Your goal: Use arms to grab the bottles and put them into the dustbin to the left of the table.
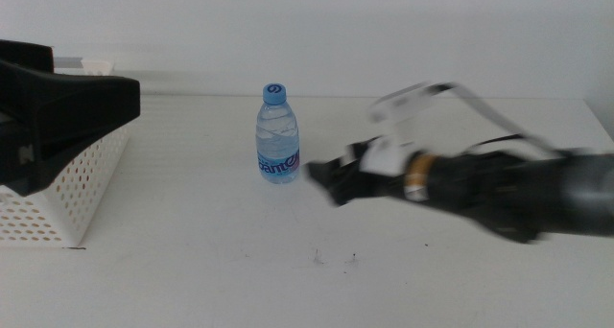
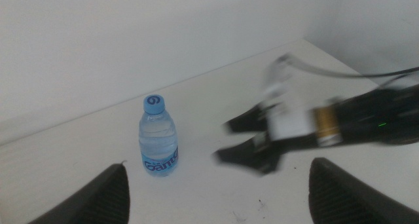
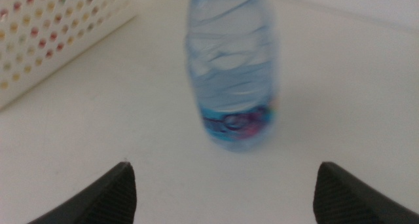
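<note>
A small clear water bottle (image 1: 277, 135) with a blue cap and blue label stands upright on the white table (image 1: 192, 270); it also shows in the left wrist view (image 2: 158, 137) and, blurred, close ahead in the right wrist view (image 3: 232, 67). My right gripper (image 1: 321, 179) reaches in from the right, open, just right of the bottle and apart from it. The same right gripper (image 2: 226, 143) appears blurred in the left wrist view. My left gripper (image 2: 216, 201) is open and empty, held high at the left over the white dustbin (image 1: 58, 199). No other bottle shows.
The perforated dustbin wall (image 3: 46, 34) lies beyond the bottle in the right wrist view. A few dark specks (image 1: 317, 259) mark the tabletop in front. A white wall backs the table.
</note>
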Controlling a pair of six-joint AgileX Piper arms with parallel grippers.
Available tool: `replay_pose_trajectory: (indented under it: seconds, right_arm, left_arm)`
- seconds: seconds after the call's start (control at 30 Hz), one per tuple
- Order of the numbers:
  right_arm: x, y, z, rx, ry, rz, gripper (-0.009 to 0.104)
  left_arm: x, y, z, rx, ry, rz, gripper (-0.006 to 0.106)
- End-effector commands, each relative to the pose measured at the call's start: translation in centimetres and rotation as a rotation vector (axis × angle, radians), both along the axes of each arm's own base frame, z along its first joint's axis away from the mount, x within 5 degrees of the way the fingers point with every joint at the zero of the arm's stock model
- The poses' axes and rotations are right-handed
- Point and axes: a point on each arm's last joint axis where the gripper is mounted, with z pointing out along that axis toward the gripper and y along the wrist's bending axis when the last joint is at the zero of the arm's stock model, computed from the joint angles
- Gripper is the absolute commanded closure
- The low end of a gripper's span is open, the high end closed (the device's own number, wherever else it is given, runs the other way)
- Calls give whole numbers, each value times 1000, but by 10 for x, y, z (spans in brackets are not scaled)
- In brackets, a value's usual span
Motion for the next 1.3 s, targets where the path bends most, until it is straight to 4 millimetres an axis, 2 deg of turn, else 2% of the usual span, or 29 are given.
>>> replay_pose_trajectory:
  seconds: [0.0, 0.13, 0.27, 0.33, 0.4, 0.53, 0.93, 1.1, 1.2, 1.27]
  right_arm:
    - [-28, -26, 40, 9, 19, -113, 13]
    - [-72, -63, 128, -92, -45, -222, 17]
    - [-113, -75, 207, -133, -50, -57, 18]
    - [-125, -80, 233, -134, -60, -20, 18]
    - [-132, -83, 248, -147, -45, -6, 18]
    - [-137, -85, 259, -147, -36, 10, 18]
    - [-137, -84, 259, -141, -38, 10, 18]
    - [-137, -84, 259, -141, -38, 10, 18]
    - [-137, -84, 259, -138, -36, 11, 18]
    - [-137, -84, 259, -138, -36, 11, 18]
  left_arm:
    - [0, 0, 2, -15, -8, 7, 7]
    - [0, 0, 2, -15, -8, 7, 7]
    - [0, 0, 2, -15, -8, 7, 7]
    - [0, 0, 2, -15, -8, 7, 7]
    - [0, 0, 2, -15, -8, 7, 7]
    - [0, 0, 2, -15, -8, 7, 7]
    - [0, 1, 2, -11, -11, 13, 7]
    - [4, 6, 9, 12, -105, 67, 7]
    - [12, 9, 12, 52, -171, 115, 7]
    - [23, 5, 1, 74, -167, 119, 7]
